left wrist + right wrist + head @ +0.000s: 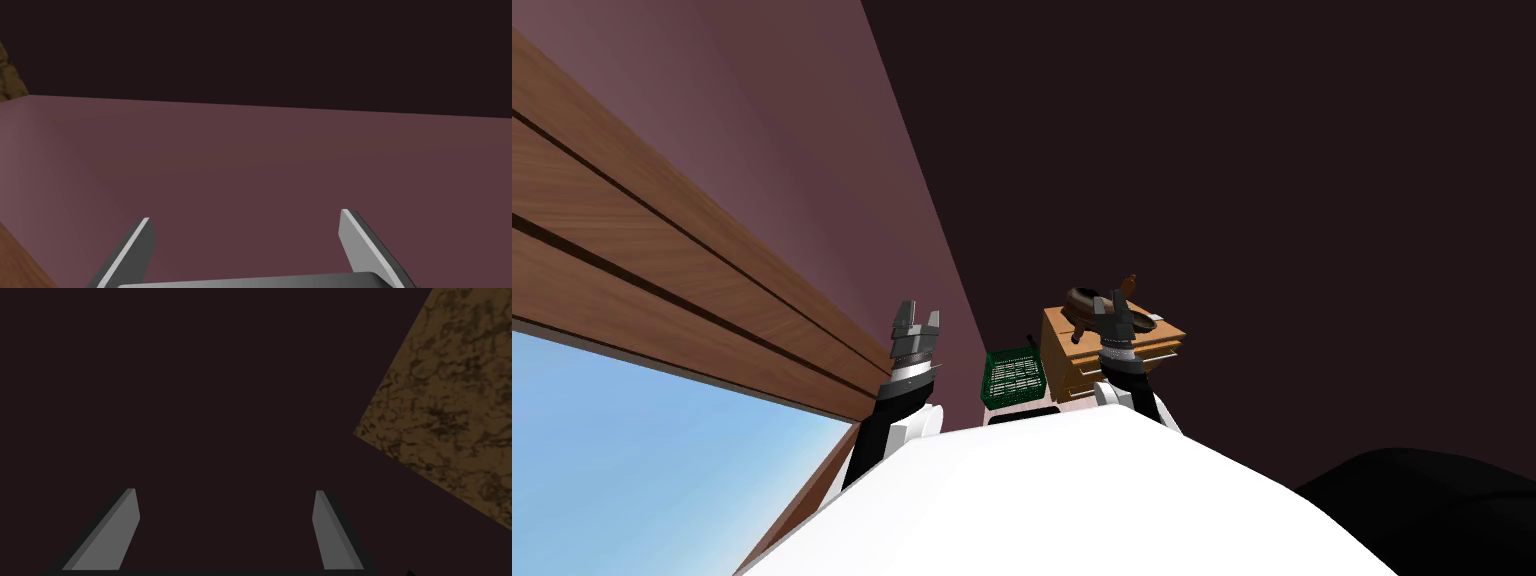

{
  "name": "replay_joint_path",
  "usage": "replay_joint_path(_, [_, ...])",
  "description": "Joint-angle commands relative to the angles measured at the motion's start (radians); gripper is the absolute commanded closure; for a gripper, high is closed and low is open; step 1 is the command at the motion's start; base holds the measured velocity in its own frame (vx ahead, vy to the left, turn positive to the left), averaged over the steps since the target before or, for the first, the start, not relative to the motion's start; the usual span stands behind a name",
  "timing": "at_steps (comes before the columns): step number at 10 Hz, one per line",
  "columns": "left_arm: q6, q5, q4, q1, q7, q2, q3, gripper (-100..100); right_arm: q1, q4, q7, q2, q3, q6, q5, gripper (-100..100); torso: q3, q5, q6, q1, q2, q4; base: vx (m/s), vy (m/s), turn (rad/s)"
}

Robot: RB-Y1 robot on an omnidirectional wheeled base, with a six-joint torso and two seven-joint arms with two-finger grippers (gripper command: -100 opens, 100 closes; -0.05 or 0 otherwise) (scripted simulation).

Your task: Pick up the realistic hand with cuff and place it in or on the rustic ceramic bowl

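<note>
A small light-wood chest of drawers (1068, 362) stands far ahead against the dark wall. A dark round bowl (1083, 297) sits on its top, with a small brown object (1130, 285) beside it that is too small to identify. A second dark dish (1148, 323) lies nearer on the same top. My right gripper (1111, 303) is raised in front of the chest, and its fingers stand open on nothing (225, 491). My left gripper (917, 317) is raised to the left, open and empty (245, 216), facing the mauve wall.
A green mesh basket (1011, 378) stands on the floor just left of the chest. A wood-panelled wall (662, 270) with a window (642, 450) runs along my left. A black area (1432, 500) lies at the lower right.
</note>
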Motion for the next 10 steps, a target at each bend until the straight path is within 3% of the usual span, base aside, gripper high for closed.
replay_joint_path(1, [0.000, 0.000, 0.000, 0.000, 0.000, 0.000, 0.000, 0, -0.004, 0.008, 0.013, -0.039, -0.003, 0.001, 0.004, -100, 0.000, 0.000, 0.000, 0.000, 0.000, 0.000, -0.017, -0.008, 0.001])
replay_joint_path(6, [0.000, 0.000, 0.000, 0.000, 0.000, 0.000, 0.000, 0, -0.034, 0.067, 0.110, -0.163, -0.028, 0.008, 0.035, -100, 0.003, -0.001, 0.000, -0.004, 0.006, 0.001, -0.070, -0.036, 0.009])
replay_joint_path(10, [0.000, 0.000, 0.000, 0.000, 0.000, 0.000, 0.000, 0, -0.075, 0.145, 0.224, -0.217, -0.057, 0.017, 0.073, -100, 0.004, -0.001, 0.000, -0.004, 0.008, 0.002, -0.114, -0.043, 0.017])
